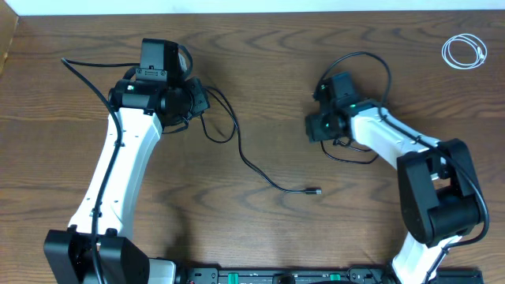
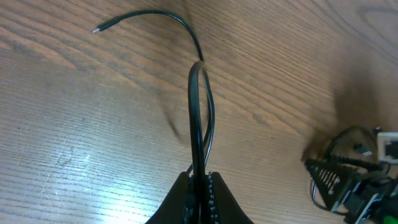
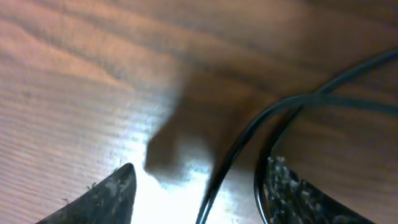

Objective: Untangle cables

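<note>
A long black cable runs from my left gripper across the table to a small plug end. In the left wrist view the left gripper is shut on a doubled strand of this black cable, whose plug tip lies far ahead. My right gripper is low over the table, with a second black cable looping beside it. In the right wrist view the right gripper is open, with two strands of this black cable between its fingers. A white cable lies coiled at the far right.
The wooden table ends at its left edge near my left arm. Thick black wires arc over the right arm. The right arm's gripper shows in the left wrist view.
</note>
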Controlling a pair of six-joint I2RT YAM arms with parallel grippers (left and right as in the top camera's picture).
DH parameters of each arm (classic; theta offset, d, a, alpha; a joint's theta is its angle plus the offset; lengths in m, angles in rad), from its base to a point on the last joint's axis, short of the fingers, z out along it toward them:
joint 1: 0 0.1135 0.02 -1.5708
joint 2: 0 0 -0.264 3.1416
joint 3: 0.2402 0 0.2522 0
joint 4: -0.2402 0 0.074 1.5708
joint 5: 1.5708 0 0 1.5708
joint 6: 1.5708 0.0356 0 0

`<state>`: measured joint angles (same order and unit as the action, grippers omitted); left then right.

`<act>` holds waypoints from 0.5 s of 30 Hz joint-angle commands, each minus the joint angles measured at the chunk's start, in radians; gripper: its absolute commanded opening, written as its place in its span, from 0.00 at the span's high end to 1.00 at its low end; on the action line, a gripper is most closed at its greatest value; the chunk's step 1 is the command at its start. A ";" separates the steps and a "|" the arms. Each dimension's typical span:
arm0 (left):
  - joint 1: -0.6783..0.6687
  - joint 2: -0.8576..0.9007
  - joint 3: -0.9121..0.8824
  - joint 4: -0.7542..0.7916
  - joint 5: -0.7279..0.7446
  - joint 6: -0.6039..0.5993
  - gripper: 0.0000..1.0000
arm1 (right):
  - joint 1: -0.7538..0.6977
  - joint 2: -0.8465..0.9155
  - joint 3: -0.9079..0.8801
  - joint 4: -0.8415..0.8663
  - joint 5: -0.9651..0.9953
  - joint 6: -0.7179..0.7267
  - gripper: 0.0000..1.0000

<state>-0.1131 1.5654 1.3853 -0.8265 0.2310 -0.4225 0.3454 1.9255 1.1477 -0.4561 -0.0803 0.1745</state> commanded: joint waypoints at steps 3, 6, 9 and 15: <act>-0.002 0.004 -0.005 0.001 0.001 -0.009 0.92 | 0.025 0.094 -0.053 -0.105 0.072 0.004 0.59; -0.002 0.004 -0.005 0.001 0.001 -0.009 0.93 | 0.025 0.108 -0.053 -0.132 0.080 0.012 0.89; -0.002 0.004 -0.005 0.001 0.001 -0.009 0.92 | 0.025 0.108 -0.053 -0.123 0.082 0.012 0.99; -0.002 0.004 -0.005 0.001 0.001 -0.009 0.92 | 0.018 0.108 -0.028 -0.119 0.082 0.013 0.99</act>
<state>-0.1131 1.5654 1.3849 -0.8265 0.2310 -0.4225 0.3649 1.9324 1.1660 -0.5488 0.0219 0.1787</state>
